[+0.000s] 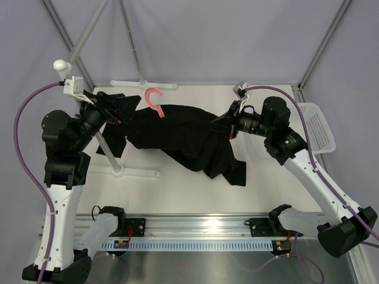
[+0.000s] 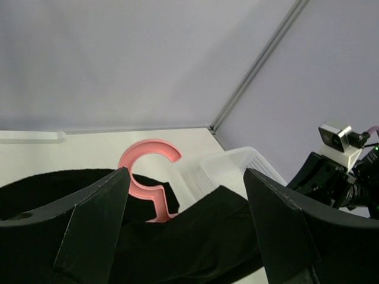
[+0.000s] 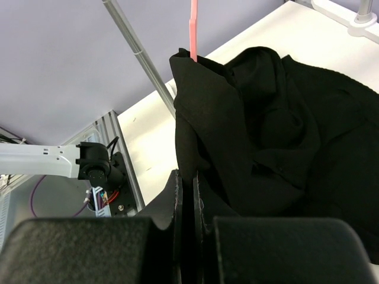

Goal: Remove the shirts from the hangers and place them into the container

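- While R pincer (image 3: 188, 177) nips shirt (image 3: 266, 118) edge, L pincer (image 2: 185, 174) gapes wide, empty, near hanger (image 2: 148, 190) hook.
- Shirt's draped on hanger, well apart from basket (image 1: 320, 127).
- Risk: R pulls w/ hanger unheld, so it drags along and fabric snags.

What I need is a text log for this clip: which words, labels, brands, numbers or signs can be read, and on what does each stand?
No text can be read in any of the three views.
The black shirt, pink hanger and white laundry basket: plain, no print or label showing.
The base rail: any marking is too small to read.
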Robot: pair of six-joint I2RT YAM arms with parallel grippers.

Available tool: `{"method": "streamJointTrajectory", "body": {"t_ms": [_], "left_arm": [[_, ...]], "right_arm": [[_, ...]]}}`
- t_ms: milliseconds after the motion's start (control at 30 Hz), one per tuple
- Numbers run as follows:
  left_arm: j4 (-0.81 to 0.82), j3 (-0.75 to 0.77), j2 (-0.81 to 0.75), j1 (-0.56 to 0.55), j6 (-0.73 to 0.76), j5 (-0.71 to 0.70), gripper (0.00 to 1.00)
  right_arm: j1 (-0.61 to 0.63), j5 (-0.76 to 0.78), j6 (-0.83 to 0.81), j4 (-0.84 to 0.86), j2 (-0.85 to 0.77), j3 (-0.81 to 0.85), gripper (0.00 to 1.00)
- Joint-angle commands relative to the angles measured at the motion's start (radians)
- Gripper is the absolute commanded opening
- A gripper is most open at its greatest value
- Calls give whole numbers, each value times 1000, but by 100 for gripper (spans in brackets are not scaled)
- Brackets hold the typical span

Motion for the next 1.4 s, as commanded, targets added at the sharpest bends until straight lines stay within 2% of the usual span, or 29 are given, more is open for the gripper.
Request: {"method": "streamJointTrajectory", "body": {"t_ms": [0,67,433,833,1000,1200,1367], "left_arm": [[15,-34,-6,-78,29,-69,82],[5,-44,-6,-138,75,-130,81],[-5,-40,49,-301,177,-354,80],[14,-21,113,-454,191,-489,76],[12,-34,116,-473,184,-522,56],[-6,-31,119,-520,184,-577,43],[-22,-23,129,-542,184,-592,27]], "right_arm": [[8,-39,32,43,-54,56,0],[7,-34,44,30,-71,65,0],[8,-60,90,-27,-134,114,0],[8,-56,84,-51,-158,125,0],[7,-30,78,-63,-164,122,0],[7,-11,72,-74,-165,122,0],[8,-2,70,-76,-165,131,0]]}}
